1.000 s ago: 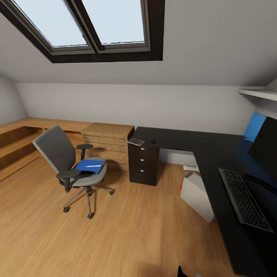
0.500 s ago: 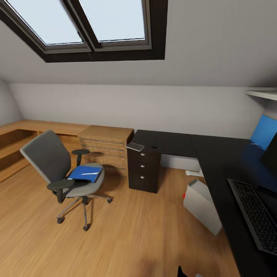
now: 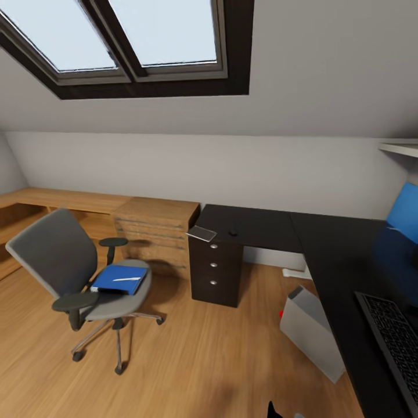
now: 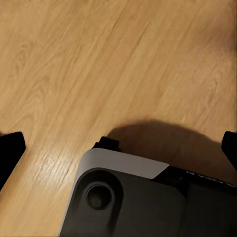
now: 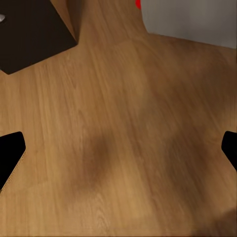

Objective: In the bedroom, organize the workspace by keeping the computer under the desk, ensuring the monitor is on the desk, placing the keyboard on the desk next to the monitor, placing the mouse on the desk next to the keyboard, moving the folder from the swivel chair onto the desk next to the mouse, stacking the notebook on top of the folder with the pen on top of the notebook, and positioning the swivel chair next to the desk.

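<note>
Two skylight panes (image 3: 133, 35) sit high in the sloped ceiling above the wooden plank floor (image 3: 203, 360) I am looking across. Along the right runs the black L-shaped desk (image 3: 325, 249), with the black keyboard (image 3: 395, 342) on its near end and the grey computer tower (image 3: 310, 334) on the floor beside it. I see the grey swivel chair (image 3: 64, 261) well apart to the left, carrying the blue folder (image 3: 119, 278) with a white pen (image 3: 126, 279) on it. A flat grey notebook (image 3: 202, 233) overhangs the desk's far corner, near a small black mouse (image 3: 233, 232). My left gripper (image 4: 118, 148) and right gripper (image 5: 118, 148) both hang spread wide over the floor, empty.
</note>
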You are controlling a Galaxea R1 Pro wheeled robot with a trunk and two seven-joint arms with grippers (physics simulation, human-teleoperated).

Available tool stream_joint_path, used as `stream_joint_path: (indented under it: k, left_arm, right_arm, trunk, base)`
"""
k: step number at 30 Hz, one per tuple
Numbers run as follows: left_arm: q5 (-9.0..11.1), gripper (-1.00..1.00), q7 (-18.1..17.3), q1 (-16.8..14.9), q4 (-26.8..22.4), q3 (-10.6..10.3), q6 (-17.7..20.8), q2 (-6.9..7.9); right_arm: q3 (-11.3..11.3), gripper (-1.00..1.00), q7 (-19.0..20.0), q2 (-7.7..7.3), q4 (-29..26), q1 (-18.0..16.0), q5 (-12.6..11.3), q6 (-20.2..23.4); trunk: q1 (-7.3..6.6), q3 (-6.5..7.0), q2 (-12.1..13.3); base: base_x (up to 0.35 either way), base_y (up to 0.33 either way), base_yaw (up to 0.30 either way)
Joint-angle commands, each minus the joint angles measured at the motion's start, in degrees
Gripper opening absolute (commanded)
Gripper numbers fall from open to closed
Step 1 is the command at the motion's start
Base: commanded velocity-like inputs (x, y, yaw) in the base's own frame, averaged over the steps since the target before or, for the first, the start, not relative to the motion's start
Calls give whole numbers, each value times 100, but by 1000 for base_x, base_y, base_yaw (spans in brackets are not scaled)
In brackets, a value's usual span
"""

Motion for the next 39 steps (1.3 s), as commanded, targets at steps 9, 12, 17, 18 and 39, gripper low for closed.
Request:
stream_joint_path:
  k: [9,12,17,18,39]
  left_arm:
    - [44,100,42,-3,-1,-49,-22,2]
    - [43,100,42,-3,-1,-49,-22,5]
    - [43,100,42,-3,-1,-49,-22,10]
    - [43,100,42,-3,-1,-49,-22,11]
    - [43,100,42,-3,-1,-47,-22,15]
  right_arm:
    - [-15,100,19,-10,3,-3,-5,-8]
    - [-12,100,19,-12,3,-4,-5,-7]
    - [-12,100,19,-12,3,-2,-5,-7]
    - [-12,100,19,-12,3,-3,-5,-7]
    - [-6,100,35,-16,-16,-4,3,-7]
  trunk:
    - [-194,161,358]
    - [-260,215,479]
    - [-370,304,679]
    - [-392,322,719]
    - [-853,699,1562]
  base:
    - [333,-129,0]
    - [333,-96,0]
    - [333,-11,0]
    - [337,0,0]
    - [338,0,0]
